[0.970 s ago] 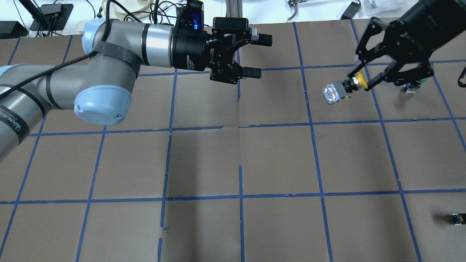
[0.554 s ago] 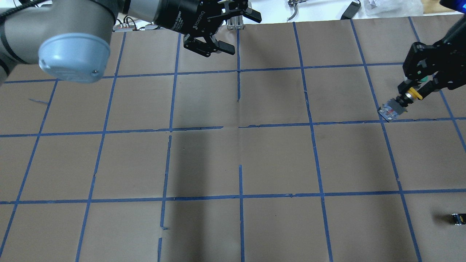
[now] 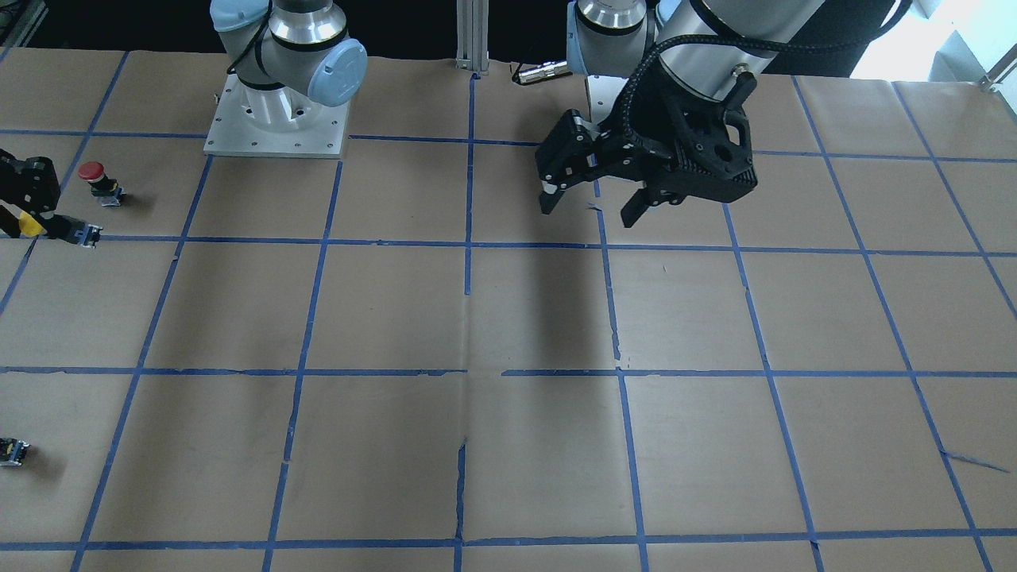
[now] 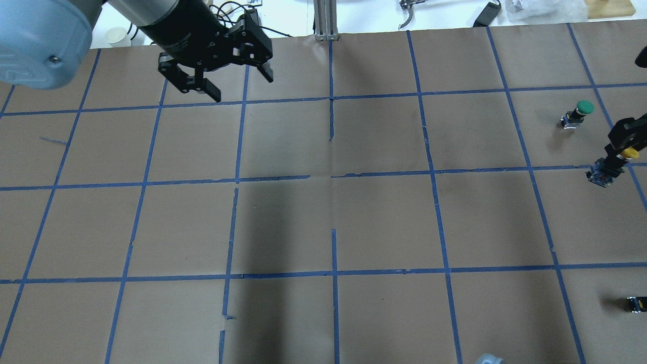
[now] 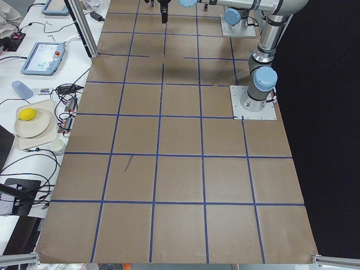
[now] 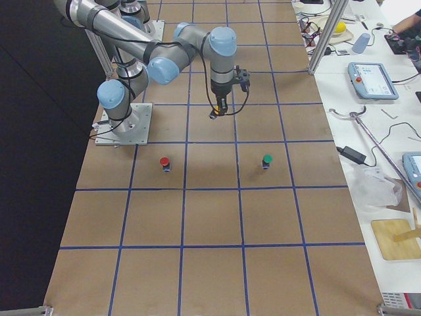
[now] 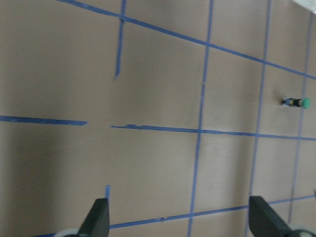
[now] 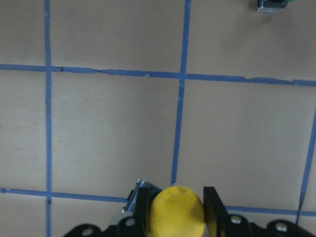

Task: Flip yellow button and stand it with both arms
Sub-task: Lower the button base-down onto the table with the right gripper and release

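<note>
The yellow button (image 4: 601, 174) has a yellow cap and a grey-black block body. My right gripper (image 4: 628, 150) is shut on it at the cap, near the table's right edge. The body sticks out below the fingers, tilted. In the front view the button (image 3: 78, 233) and the right gripper (image 3: 26, 221) are at the left edge. In the right wrist view the yellow cap (image 8: 177, 215) sits between the two fingers (image 8: 213, 206). My left gripper (image 4: 241, 87) is open and empty left of the middle in the top view, right of the middle in the front view (image 3: 589, 213).
A green-capped button (image 4: 581, 108) stands just beyond the right gripper. A red-capped button (image 3: 94, 173) stands near it on the robot's side. Its black body shows at the near right in the top view. Brown paper with blue tape lines (image 4: 333, 177) covers the table.
The right gripper has carried the yellow button to the right, toward the table edge, uncovering the green button. The left arm has swung away to the left with its gripper open.
</note>
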Robot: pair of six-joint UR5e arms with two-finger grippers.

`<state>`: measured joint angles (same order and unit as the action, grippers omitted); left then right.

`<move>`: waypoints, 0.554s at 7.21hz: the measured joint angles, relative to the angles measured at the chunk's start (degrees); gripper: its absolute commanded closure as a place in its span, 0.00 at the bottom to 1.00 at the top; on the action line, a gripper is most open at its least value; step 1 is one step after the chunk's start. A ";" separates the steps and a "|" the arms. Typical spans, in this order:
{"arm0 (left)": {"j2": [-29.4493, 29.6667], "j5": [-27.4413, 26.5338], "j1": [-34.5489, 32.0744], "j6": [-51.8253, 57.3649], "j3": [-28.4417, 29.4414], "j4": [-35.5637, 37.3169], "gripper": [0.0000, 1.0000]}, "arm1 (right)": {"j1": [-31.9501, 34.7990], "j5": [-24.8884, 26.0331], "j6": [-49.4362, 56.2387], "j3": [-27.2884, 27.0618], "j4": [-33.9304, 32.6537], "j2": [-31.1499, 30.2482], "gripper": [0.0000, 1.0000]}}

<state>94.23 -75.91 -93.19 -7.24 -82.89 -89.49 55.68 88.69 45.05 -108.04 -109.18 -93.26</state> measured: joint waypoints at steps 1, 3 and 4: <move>-0.23 -4.55 1.45 3.44 -0.07 -1.81 0.00 | -1.97 -0.03 4.58 -4.26 -7.76 0.06 0.84; -0.75 -8.00 3.51 6.44 -0.38 -2.41 0.00 | -4.11 -0.23 9.89 -11.64 -21.26 0.47 0.84; -1.37 -9.23 3.74 6.83 -0.93 -2.43 0.00 | -4.60 -0.27 10.71 -14.08 -26.33 1.27 0.84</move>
<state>92.86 -85.14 -89.45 -0.41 -83.82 -91.92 51.08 88.42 55.76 -122.12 -135.51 -91.99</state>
